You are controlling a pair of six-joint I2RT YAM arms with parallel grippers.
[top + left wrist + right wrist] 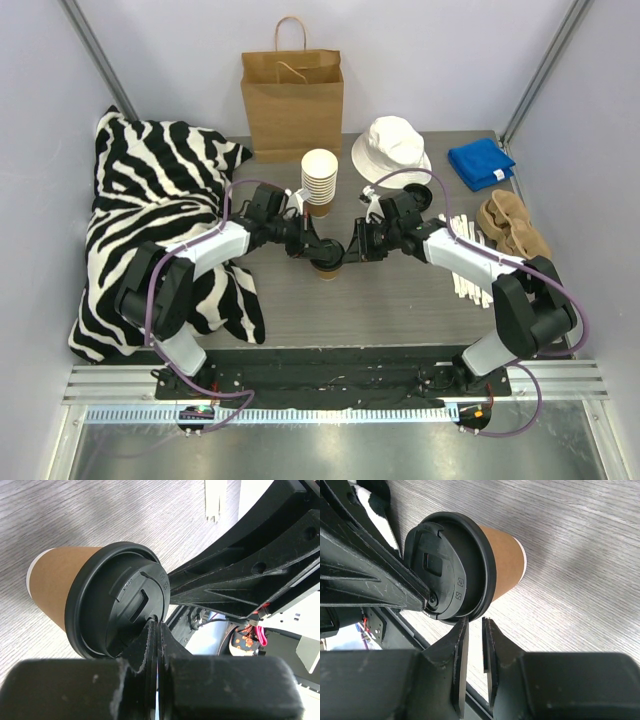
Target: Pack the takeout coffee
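On the grey wood-grain surface [400,300]: zebra-print cloth [150,190] at left, paper bag [292,105], cup stack [319,180] and white hat [391,148] at back, blue cloth [481,163], tan fabric [512,225] and white sticks [470,258] at right, takeout coffee [327,270] in the middle.

No text can be read with certainty. The black lid [451,565] of the takeout coffee [505,565] carries small raised marks. In the right wrist view two short marks stand near its rim. They look like pairs of figures, but they are too small to read. In the left wrist view one short curved raised marking sits beside the sip flap and another near the rim, both blurred. The blue cloth [480,160] has a small white label [497,177], and its print is too small to tell.
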